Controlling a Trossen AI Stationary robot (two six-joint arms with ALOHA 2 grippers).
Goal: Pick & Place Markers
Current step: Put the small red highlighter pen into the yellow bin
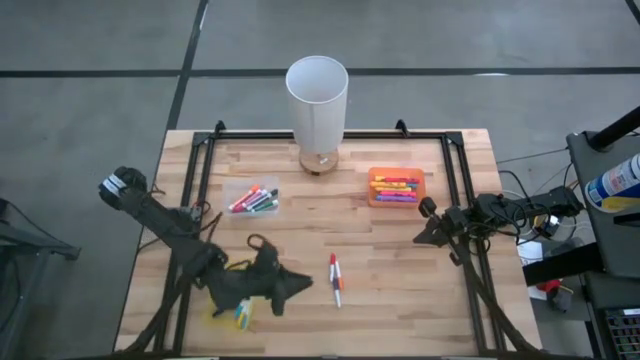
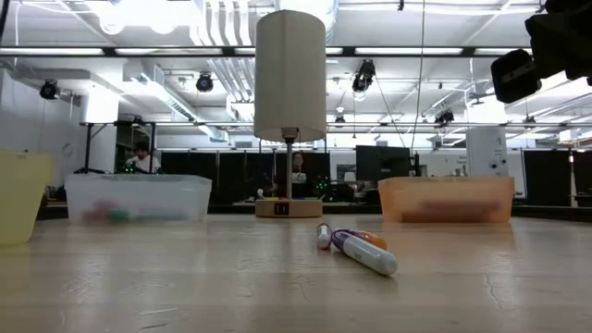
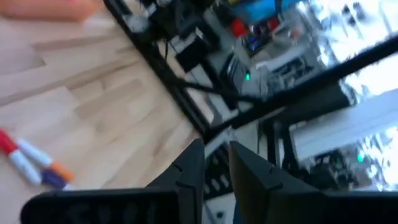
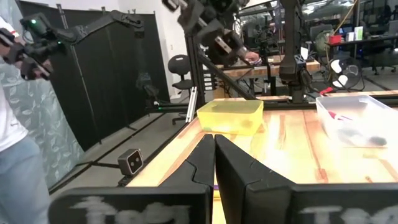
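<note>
Three markers (image 1: 336,278) lie side by side on the wooden table, near its middle front; they also show in the low view as markers (image 2: 356,248) and in the left wrist view as markers (image 3: 31,165). My left gripper (image 1: 300,283) hovers left of them, above the table, pointing roughly level toward the right edge. Its fingers (image 3: 193,168) stand a narrow gap apart with nothing showing between them. My right gripper (image 1: 428,225) waits at the table's right edge, shut (image 4: 214,155) and empty.
A yellow tray (image 1: 232,312) sits under my left arm at the near left. A clear tray (image 1: 253,198) and an orange tray (image 1: 396,187) farther back hold several markers. A white lamp (image 1: 317,95) stands at the far middle. A black frame (image 1: 455,180) rims the table.
</note>
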